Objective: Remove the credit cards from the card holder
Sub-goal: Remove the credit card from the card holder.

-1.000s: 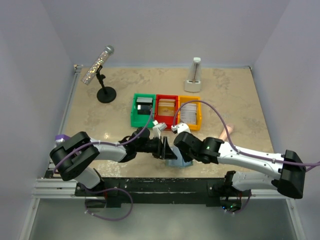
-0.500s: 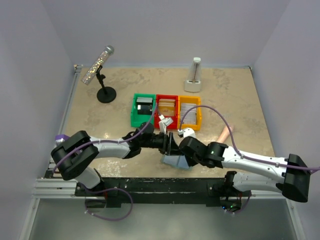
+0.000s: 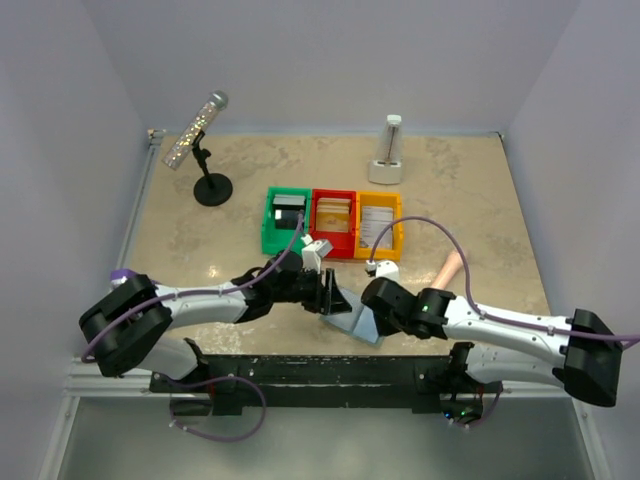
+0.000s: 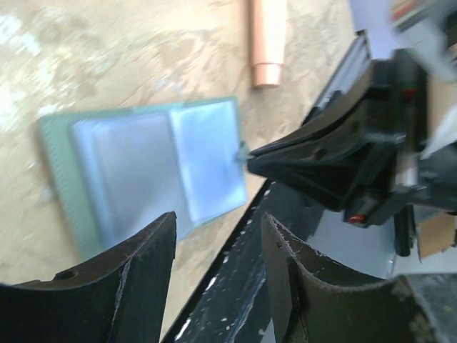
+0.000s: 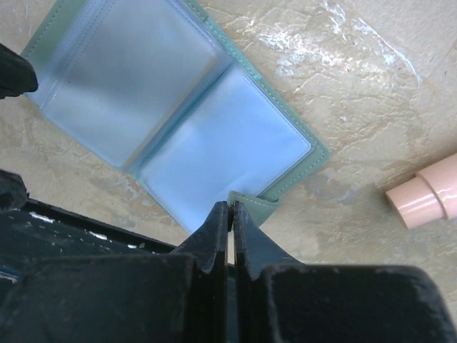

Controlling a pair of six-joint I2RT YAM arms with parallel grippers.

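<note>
One card holder (image 5: 178, 107) — tab (image 5: 254, 205) in right end effector (image 5: 230, 211).

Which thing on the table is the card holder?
Start at the near edge of the tan table, in front of the row of green, red and yellow bins. The card holder lies open and flat there. Unlike the bright bins and the pink tube, it is a pale blue-grey two-panel wallet with clear pockets.

The card holder (image 5: 178, 121) is lined with clear, faintly glossy plastic inside a stitched matt border. The bench (image 5: 357, 93) beneath it is finished like mottled stone, with a sheen. Beside it, a smooth tube (image 5: 427, 196) is seen.
</note>
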